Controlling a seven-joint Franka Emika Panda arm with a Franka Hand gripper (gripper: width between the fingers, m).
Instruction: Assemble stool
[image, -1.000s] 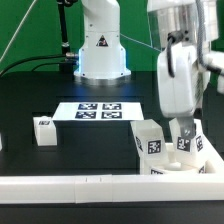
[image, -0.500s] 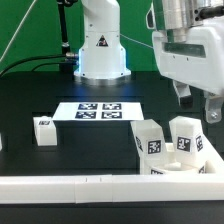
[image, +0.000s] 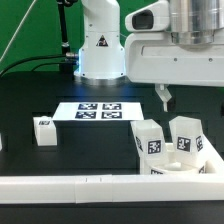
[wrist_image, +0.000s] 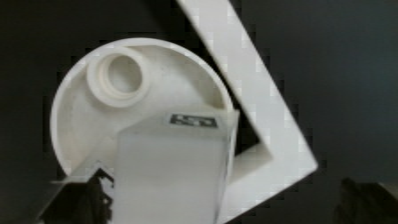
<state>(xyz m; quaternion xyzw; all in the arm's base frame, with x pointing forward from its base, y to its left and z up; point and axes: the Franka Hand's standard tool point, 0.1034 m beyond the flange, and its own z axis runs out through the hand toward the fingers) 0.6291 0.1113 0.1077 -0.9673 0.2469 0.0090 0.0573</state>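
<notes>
The white round seat (image: 182, 163) lies at the exterior view's lower right, in the corner of the border wall. Two block legs stand upright on it, one (image: 150, 140) nearer the middle and one (image: 186, 135) to its right. A third leg (image: 44, 131) lies loose on the left. My gripper (image: 168, 92) hangs open and empty above the seat; only one finger (image: 163, 98) shows. In the wrist view the seat (wrist_image: 107, 120) with its round hole lies below, and a tagged leg (wrist_image: 178, 165) stands between my spread fingers (wrist_image: 80, 200), clear of them.
The marker board (image: 100, 110) lies flat mid-table before the robot base (image: 100, 50). The long white border wall (image: 90, 185) runs along the front edge and turns a corner by the seat (wrist_image: 249, 90). A small white piece (image: 2, 141) shows at the left edge.
My gripper has let go of the right-hand leg, which stays upright on the seat. It has risen and turned.
</notes>
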